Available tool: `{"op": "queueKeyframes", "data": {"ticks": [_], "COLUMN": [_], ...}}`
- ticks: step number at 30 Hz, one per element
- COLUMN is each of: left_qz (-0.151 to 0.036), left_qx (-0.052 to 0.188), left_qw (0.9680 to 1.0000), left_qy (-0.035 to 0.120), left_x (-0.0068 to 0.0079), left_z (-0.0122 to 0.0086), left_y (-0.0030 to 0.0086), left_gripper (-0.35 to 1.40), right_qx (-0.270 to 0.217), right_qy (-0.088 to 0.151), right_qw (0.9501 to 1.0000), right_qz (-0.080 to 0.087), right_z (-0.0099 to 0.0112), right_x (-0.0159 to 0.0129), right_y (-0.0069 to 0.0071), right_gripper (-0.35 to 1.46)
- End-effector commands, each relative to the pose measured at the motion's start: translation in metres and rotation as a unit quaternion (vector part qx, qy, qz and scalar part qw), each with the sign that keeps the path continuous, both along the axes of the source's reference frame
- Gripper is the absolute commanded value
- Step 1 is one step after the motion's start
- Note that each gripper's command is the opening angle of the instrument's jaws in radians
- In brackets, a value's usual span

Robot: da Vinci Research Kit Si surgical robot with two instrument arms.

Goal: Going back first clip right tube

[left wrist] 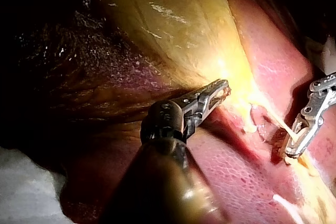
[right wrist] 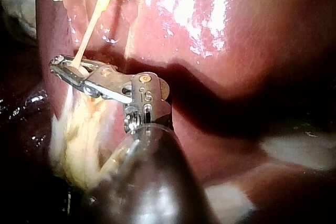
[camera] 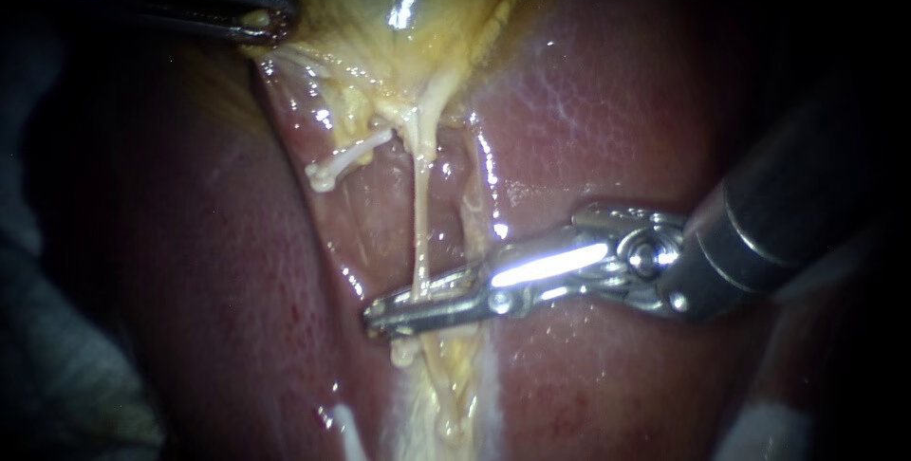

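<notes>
Left instrument comes in at the endoscope view's upper left, and its hand is closed on a fold of yellow tissue at the edge of the gallbladder. Only the tip shows there, in shadow. Its own wrist view gives the grip plainly: both jaws press on a small tag of tissue where the gallbladder narrows. The broad yellow body of the organ lies beyond the hand, a part that the endoscope view cuts off.

Below and to the right of that grip, the short left tube runs off sideways and ends in a pale knob. Beside it the right tube runs straight down from the gallbladder's neck as a thin, taut strand along a groove in the liver.

Its lower end sits in the hand of the right instrument, whose shaft enters from the right. The jaws lie nearly together, one on each side of the tube, straddling it close to their tips.

The right wrist view shows this from behind the hand: the strand enters the slot between the jaws, and frayed yellow-white tissue spreads under them. In the left wrist view the two hands stand well apart.
</notes>
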State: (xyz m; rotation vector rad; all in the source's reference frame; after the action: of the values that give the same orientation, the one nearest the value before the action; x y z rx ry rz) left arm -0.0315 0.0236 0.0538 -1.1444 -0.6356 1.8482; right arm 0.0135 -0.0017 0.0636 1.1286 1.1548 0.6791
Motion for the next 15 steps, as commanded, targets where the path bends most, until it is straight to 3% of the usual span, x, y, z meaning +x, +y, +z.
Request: {"op": "queueKeyframes", "data": {"ticks": [1, 3, 5, 8, 11, 15], "left_qz": [0.000, 0.000, 0.000, 0.000, 0.000, 0.000], "left_qx": [0.000, 0.000, 0.000, 0.000, 0.000, 0.000], "left_qw": [1.0000, 1.0000, 1.0000, 1.0000, 1.0000, 1.0000], "left_qy": [0.000, 0.000, 0.000, 0.000, 0.000, 0.000], "left_x": [0.0000, 0.0000, 0.0000, 0.0000, 0.0000, 0.0000], "left_z": [0.0000, 0.0000, 0.0000, 0.0000, 0.0000, 0.0000], "left_y": [0.0000, 0.0000, 0.0000, 0.0000, 0.0000, 0.0000], "left_gripper": [-0.35, -0.35, -0.35, -0.35, -0.35, -0.35], "right_qx": [0.000, 0.000, -0.003, -0.021, -0.047, -0.090], "right_qy": [0.000, 0.000, 0.001, 0.004, -0.006, -0.031], "right_qw": [1.0000, 1.0000, 1.0000, 0.9998, 0.9988, 0.9954], "right_qz": [0.000, 0.000, 0.000, 0.002, 0.016, 0.007], "right_z": [0.0000, 0.0000, 0.0001, 0.0003, 0.0006, 0.0011], "right_x": [0.0000, 0.0000, 0.0001, 0.0004, 0.0007, 0.0007], "right_y": [0.0000, 0.0000, -0.0001, 0.0000, 0.0003, 0.0008], "right_gripper": [-0.35, -0.30, 0.04, 0.32, 0.40, 0.44]}}
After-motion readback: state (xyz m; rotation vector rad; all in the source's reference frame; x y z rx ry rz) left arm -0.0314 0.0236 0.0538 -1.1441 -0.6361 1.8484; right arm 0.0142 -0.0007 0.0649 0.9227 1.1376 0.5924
